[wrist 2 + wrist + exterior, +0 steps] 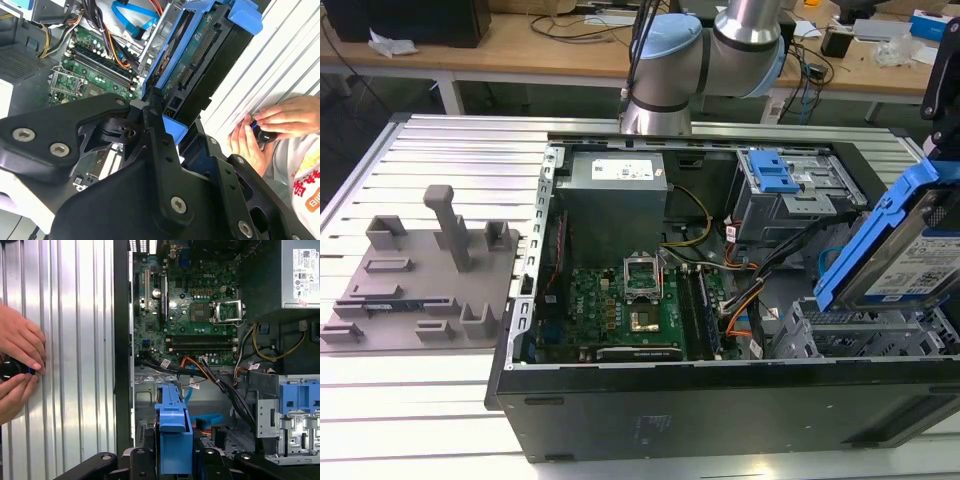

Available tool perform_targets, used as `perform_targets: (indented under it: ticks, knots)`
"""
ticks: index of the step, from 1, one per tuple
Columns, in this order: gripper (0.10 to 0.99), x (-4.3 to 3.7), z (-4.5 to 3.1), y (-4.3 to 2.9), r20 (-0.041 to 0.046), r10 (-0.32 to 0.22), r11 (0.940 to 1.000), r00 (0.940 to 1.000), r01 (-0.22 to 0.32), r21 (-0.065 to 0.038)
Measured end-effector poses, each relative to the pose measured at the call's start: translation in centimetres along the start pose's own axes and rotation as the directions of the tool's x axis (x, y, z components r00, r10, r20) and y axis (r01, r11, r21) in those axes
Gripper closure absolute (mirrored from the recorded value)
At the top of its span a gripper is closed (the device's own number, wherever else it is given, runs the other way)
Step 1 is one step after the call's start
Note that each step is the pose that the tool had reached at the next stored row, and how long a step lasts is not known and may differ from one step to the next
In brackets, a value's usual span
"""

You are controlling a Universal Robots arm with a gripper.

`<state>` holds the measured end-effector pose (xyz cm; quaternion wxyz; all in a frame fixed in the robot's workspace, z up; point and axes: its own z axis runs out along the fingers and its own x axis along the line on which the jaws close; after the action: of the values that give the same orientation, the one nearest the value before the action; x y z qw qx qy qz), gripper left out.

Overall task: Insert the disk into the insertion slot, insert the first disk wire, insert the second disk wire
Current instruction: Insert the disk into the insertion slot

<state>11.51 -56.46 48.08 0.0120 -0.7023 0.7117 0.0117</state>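
The fingers [151, 112] are pinching the disk [200, 55] by the sides of its blue carrier, so the gripper [172, 120] is clamped on it. In the exterior view the disk hangs steeply tilted over the insertion slot [840, 335], the low perforated cage at the exterior view's right of the open computer case [720, 420]. It is not yet inside.

In my judgement the step in hand is the insertion of the disk. To do it well, the tilt should be taken out first and the carrier's edges set square to the slot's opening, otherwise a corner may catch on the sheet metal. The orange and blue cables [740, 305] just beside the cage should be kept from under the disk. The taller bay [790, 195] behind is the wrong place.

A person's hands [17, 365] rest on the ribbed tabletop [75, 340], outside the case.
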Motion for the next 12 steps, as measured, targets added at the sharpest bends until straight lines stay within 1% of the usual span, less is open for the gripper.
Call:
perform_targets:
  ticks: [3,8,12]
  knots:
    - [0.722,-0.38,0.1,0.01,0.0001,-0.002,1.0,1.0,0.002,0.0]
    - [0.722,-0.71,0.29,0.01,0.0,-0.007,1.0,1.0,0.007,0.0]
    - [0.722,-0.73,0.51,0.02,-0.0001,-0.01,1.0,1.0,0.01,0.0]
